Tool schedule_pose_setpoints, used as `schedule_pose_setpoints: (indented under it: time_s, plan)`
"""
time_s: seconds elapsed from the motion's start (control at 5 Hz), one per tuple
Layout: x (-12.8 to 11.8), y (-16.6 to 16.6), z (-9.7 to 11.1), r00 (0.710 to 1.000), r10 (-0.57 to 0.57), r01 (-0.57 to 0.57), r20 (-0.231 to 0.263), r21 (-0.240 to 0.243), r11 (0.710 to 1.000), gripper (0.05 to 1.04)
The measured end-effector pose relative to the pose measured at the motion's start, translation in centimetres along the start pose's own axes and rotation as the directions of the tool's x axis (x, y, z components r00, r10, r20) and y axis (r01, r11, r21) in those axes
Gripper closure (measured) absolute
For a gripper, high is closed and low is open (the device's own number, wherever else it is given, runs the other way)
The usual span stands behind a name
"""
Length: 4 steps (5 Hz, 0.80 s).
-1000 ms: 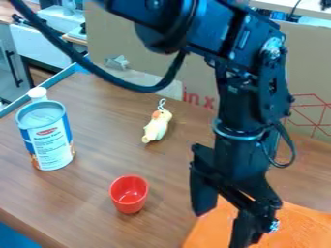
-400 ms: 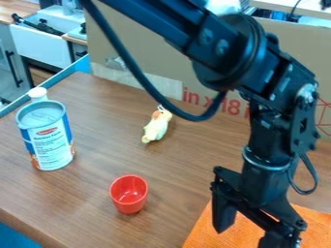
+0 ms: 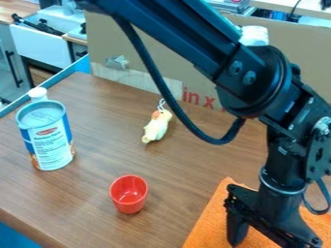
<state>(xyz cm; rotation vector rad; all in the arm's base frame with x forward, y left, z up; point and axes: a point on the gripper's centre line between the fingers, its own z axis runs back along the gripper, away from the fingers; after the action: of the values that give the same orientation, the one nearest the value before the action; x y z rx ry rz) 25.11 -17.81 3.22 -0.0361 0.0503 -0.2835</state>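
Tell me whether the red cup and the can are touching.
Apart. The camera view shows brown tabletop between the lower right side of the can and the red cup.

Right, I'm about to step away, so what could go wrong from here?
The gripper is low over the orange cloth, so a sideways move might bunch or drag it. The black cable sags in a loose loop; if the arm swings low, it could brush the toy bird. The small red cup might tip if bumped.
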Motion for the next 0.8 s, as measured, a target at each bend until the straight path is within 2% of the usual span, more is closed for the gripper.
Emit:
schedule_pose_setpoints:
  time_s: [0.2, 0.4, 0.6, 0.8]
  plan:
    - [0.2, -0.3, -0.6, 1.0, 0.017, -0.017, -0.015, -0.015, 1.0, 0.083]
    - [1.8, 0.6, -0.9, 0.998, 0.056, -0.056, -0.041, -0.002, 0.998, 0.083]
    - [5.9, 2.0, -0.8, 0.995, 0.066, -0.064, -0.074, 0.03, 0.998, 0.083]
    - [9.0, 2.4, -0.6, 0.995, 0.012, -0.009, -0.094, 0.032, 0.999, 0.083]
